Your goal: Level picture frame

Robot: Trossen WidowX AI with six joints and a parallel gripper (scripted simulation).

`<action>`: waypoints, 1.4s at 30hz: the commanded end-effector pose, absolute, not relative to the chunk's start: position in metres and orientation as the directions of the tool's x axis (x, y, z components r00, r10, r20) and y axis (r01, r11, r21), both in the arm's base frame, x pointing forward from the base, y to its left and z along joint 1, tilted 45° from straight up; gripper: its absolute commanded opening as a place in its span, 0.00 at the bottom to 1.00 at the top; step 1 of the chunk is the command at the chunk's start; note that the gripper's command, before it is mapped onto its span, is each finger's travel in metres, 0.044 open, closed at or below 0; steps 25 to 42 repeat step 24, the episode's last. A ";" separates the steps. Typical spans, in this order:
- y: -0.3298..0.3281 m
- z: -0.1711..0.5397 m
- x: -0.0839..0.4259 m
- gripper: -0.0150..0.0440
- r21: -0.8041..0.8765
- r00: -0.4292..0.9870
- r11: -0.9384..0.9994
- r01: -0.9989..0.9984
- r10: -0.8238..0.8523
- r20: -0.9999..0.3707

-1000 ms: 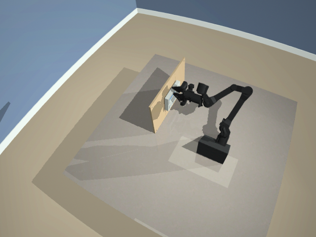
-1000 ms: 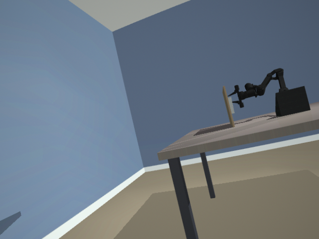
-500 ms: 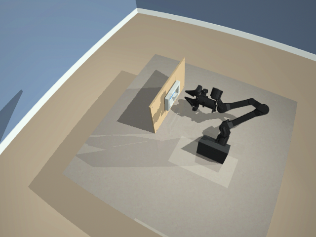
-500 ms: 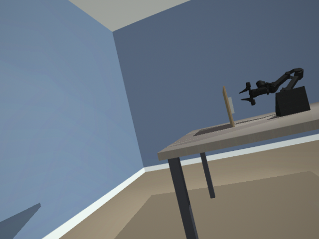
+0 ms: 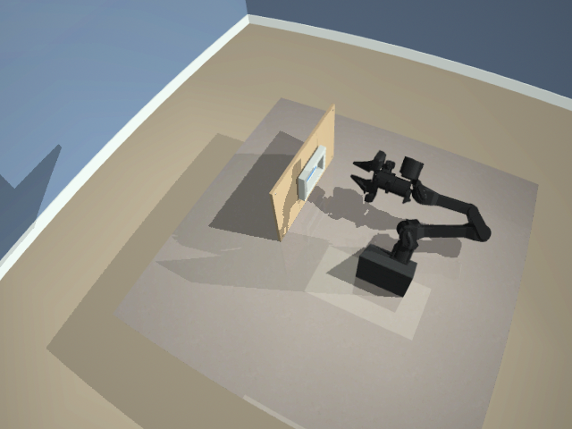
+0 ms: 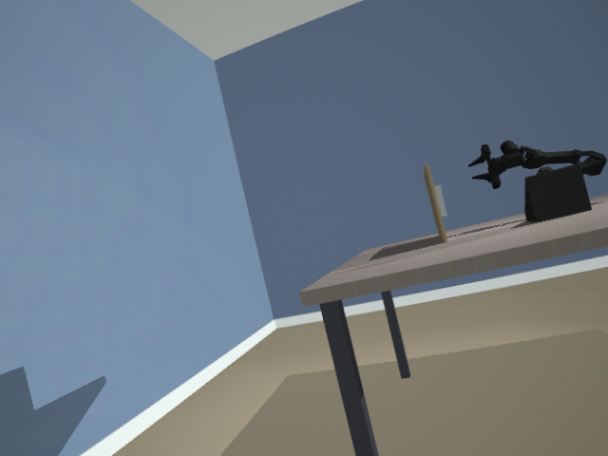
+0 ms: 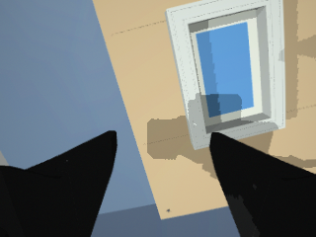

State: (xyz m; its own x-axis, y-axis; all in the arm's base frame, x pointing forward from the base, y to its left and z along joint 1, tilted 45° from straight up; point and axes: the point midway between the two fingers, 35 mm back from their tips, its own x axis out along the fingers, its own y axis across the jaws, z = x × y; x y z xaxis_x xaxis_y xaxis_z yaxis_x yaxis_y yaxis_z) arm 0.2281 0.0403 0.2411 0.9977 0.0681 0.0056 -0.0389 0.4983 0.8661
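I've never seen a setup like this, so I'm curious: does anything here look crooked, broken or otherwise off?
The white picture frame looks about level: in the close view, allowing for perspective, its sides run roughly parallel to the edge of the wooden board behind it. I see no breakage.
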 end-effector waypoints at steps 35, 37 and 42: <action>0.028 0.240 0.181 0.69 0.913 0.999 0.406 -0.024 0.039 0.008; 0.028 0.240 0.181 0.69 0.913 0.999 0.406 -0.024 0.039 0.008; 0.028 0.240 0.181 0.69 0.913 0.999 0.406 -0.024 0.039 0.008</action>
